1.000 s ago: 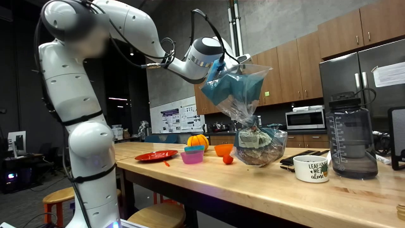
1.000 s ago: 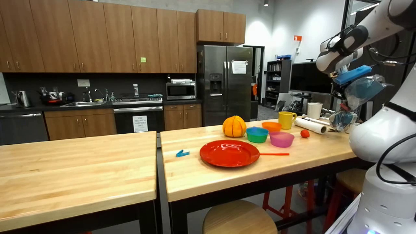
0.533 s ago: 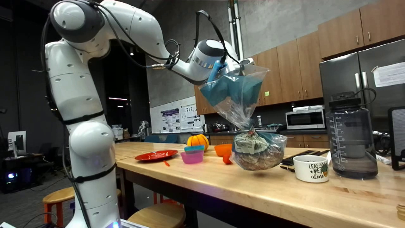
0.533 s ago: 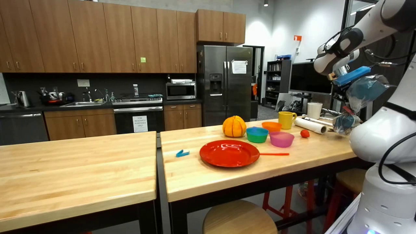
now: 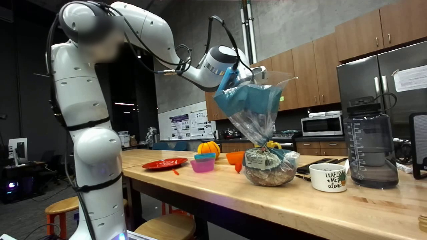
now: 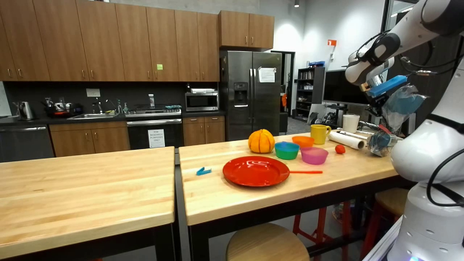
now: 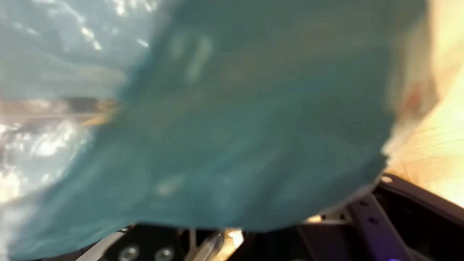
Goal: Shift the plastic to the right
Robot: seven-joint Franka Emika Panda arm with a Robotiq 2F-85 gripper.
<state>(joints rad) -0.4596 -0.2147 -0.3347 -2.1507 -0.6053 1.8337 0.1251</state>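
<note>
wrist view: bag blurred, white glare left | in an exterior view: blurred patch on arm | plate glinting

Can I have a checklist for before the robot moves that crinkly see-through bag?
1. Black gripper holding the clear-and-teal plastic bag: cannot tell; plastic hides where they meet.
2. Bag's bottom off the pale wooden table: cannot tell; any gap is too small to judge.
3. Wrist view clear: not ok; the bag covers most of it.
4. Room beside the short white ceramic cup with black lettering: ok; a gap shows in an exterior view.
5. Small round red object clear of the bag: ok; apart in an exterior view.
</note>
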